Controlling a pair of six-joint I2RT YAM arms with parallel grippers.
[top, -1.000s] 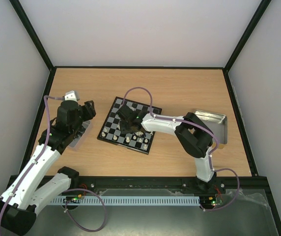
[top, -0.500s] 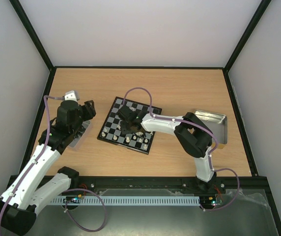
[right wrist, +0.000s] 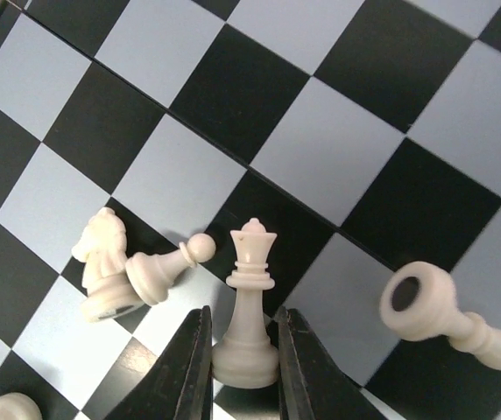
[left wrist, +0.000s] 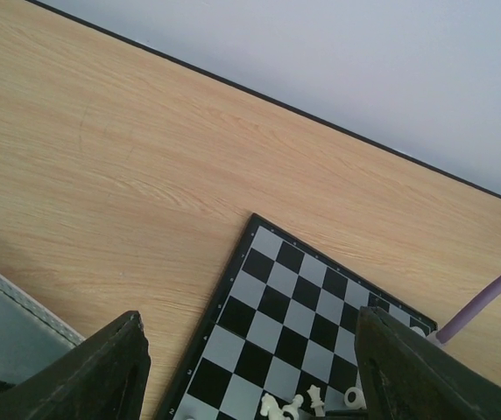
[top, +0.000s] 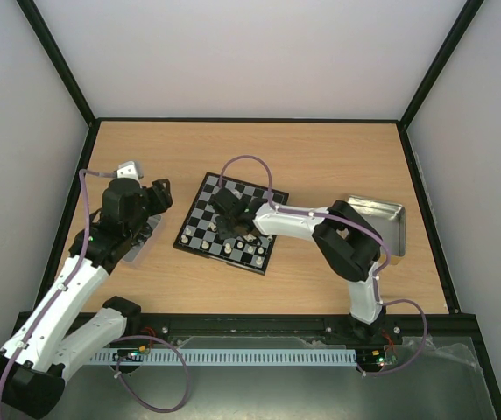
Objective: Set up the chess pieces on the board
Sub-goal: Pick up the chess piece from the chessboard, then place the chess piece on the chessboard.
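Two arms are bolted at the near edge of the table [top: 321, 157].

Left jaws: spread wide and holding nothing. They hang over the table's left side, next to a silver tray [left wrist: 5, 337], and the board's corner lies just beyond them.

Right jaws: pressed onto the base of a cream-white queen [right wrist: 250, 293], one finger [right wrist: 185, 367] on each side. They are positioned over the board [top: 198, 229], near its middle. Whether the queen's base rests on a square cannot be told.

Just left of the queen, a pawn [right wrist: 158, 269] lies tipped against a fallen knight [right wrist: 100, 262]. To the right, another cream-white piece [right wrist: 443, 317] lies on its side, apart from the queen. More cream-white pieces [top: 249, 251] stand along the board's near edge.

Further right, a second silver tray [top: 382, 214] sits well apart from the board.
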